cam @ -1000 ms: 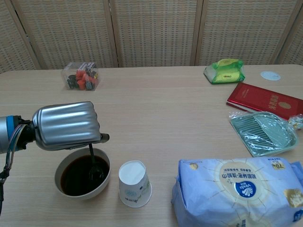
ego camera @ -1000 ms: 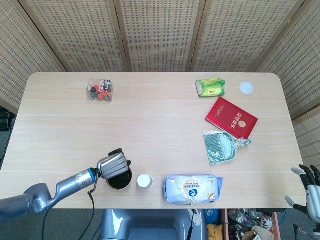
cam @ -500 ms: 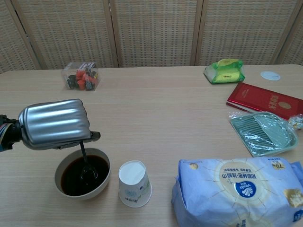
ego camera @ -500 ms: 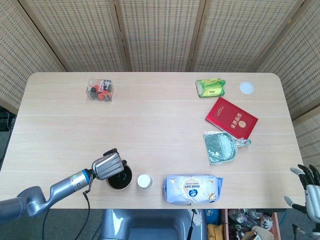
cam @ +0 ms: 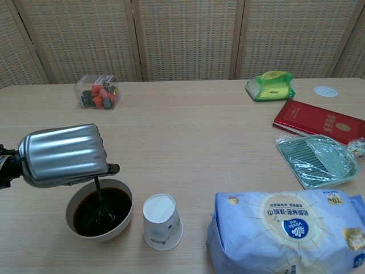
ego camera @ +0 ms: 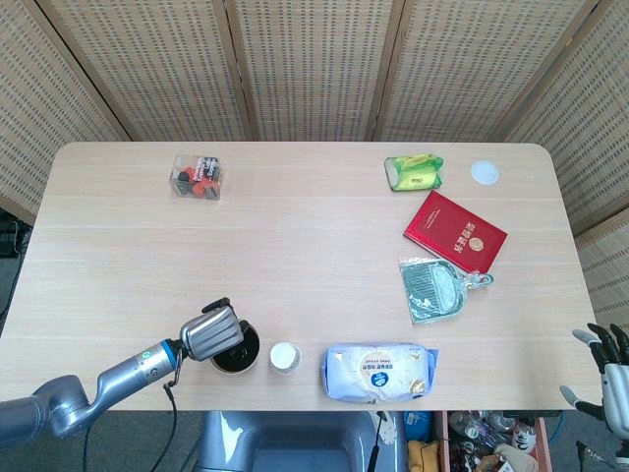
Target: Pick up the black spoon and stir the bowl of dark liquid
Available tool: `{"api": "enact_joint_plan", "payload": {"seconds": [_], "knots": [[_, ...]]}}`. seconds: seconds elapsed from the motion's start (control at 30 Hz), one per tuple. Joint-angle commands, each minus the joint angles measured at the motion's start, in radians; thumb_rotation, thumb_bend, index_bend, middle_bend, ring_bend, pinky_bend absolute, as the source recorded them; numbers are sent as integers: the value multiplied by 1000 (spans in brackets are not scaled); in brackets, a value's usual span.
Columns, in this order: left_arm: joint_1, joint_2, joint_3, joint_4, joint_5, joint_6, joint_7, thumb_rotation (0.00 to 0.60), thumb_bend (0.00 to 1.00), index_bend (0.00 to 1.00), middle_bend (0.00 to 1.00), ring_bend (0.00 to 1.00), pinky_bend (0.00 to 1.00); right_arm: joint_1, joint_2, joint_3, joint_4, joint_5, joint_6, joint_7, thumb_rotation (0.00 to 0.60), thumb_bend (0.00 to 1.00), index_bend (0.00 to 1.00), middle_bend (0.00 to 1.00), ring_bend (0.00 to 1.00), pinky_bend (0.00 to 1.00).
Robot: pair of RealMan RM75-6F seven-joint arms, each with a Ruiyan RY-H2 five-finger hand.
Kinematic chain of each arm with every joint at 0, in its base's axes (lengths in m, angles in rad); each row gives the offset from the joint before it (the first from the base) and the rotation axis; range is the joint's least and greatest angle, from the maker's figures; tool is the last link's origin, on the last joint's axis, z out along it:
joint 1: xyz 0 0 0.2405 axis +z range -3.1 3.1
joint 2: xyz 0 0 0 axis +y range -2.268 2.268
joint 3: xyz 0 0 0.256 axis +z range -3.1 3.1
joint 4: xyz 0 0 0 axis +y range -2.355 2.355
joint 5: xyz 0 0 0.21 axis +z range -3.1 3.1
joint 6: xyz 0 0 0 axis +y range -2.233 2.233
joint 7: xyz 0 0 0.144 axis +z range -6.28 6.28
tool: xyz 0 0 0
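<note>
Since the earlier frame, the left hand point(cam: 63, 155) has been shifted a little toward the left edge of the table point(ego camera: 295, 246), and the black spoon point(cam: 100, 200) has been carried with it to the middle part of the bowl of dark liquid point(cam: 100, 209). The fingers are curled under the silver back of the hand and are closed on the spoon's handle, which is seen running down, slightly tilted, with its lower end dipped in the liquid. The bowl is set at the front edge of the table, left of centre, directly under the hand. Just beside it to the right, a white paper cup point(cam: 162, 221) is placed, and further right a pale blue bag point(cam: 285, 228) is laid along the same edge.

The right hand point(ego camera: 609, 369) is held off the table beyond its front right corner, with the fingers spread apart and nothing grasped.

Toward the right edge a green dustpan point(ego camera: 432, 288) and a red book point(ego camera: 454, 231) are found.
</note>
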Motion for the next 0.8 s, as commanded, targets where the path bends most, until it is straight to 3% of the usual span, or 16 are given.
{"api": "enact_joint_plan", "payload": {"seconds": [0.03, 0.37, 0.63, 0.8], "knots": [[3, 4, -5, -9, -8, -5, 10, 600, 433, 649, 884, 795, 785, 1, -1, 0, 1, 1, -3, 2, 600, 184, 261, 230, 67, 190], [9, 7, -11, -32, -18, -14, 33, 600, 237, 608, 884, 795, 785, 4, 0, 2, 4, 4, -10, 9, 600, 183, 261, 231, 67, 190], [26, 30, -28, -75, -39, 15, 13, 600, 221, 576, 884, 795, 785, 4, 1, 3, 5, 1, -7, 12, 600, 184, 261, 233, 67, 190], [72, 77, -49, -139, -78, 96, -46, 600, 221, 542, 875, 793, 785, 12, 4, 4, 4, -5, -13, 8, 600, 184, 261, 232, 67, 190]]}}
